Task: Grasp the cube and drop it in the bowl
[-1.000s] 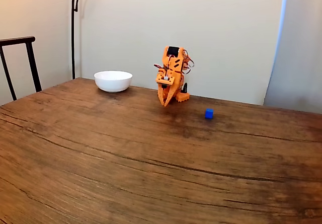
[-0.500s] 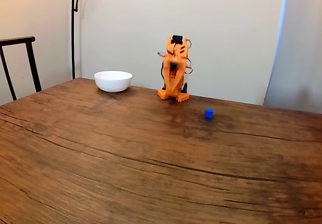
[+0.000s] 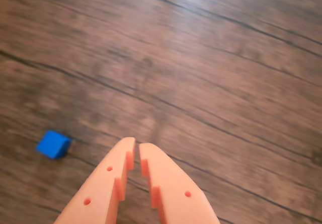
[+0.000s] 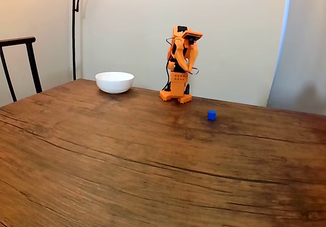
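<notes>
Left of the pincer point(image 3: 136, 151) in the wrist view, apart from its tips, the blue cube point(image 3: 53, 144) lies on the wooden bench point(image 3: 211, 73). The pincer's two orange fingers point(image 3: 108, 183) are nearly closed, a narrow slit between them, gripping nothing. In the fixed view the cube point(image 4: 211, 115) sits right of the arm's base point(image 4: 176, 95), the white bowl point(image 4: 114, 81) well to its left.

- The gripper point(image 3: 136, 148) is cut off by the wrist view's bottom edge.
- The chair point(image 4: 20, 64) is cropped at the fixed view's left edge.
</notes>
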Controlling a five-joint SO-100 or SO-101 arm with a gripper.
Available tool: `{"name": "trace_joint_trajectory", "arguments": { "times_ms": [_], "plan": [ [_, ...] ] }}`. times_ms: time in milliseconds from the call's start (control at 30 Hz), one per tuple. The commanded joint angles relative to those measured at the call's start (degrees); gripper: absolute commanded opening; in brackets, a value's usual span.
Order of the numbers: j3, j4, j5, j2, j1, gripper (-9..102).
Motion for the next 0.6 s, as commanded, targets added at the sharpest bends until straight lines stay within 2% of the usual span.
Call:
{"name": "trace_joint_trajectory", "arguments": {
  "times_ms": [0, 167, 400, 567],
  "plan": [
    [-1.76, -0.62, -1.93, -1.49, -3.78, 0],
    [-6.15, -2.72, -3.87, -13.71, -11.25, 0],
    [-20.39, -2.02, -3.43, -39.02, -16.61, 0],
    [-27.6, 1.93, -3.43, -51.06, -20.48, 0]
  ]
}}
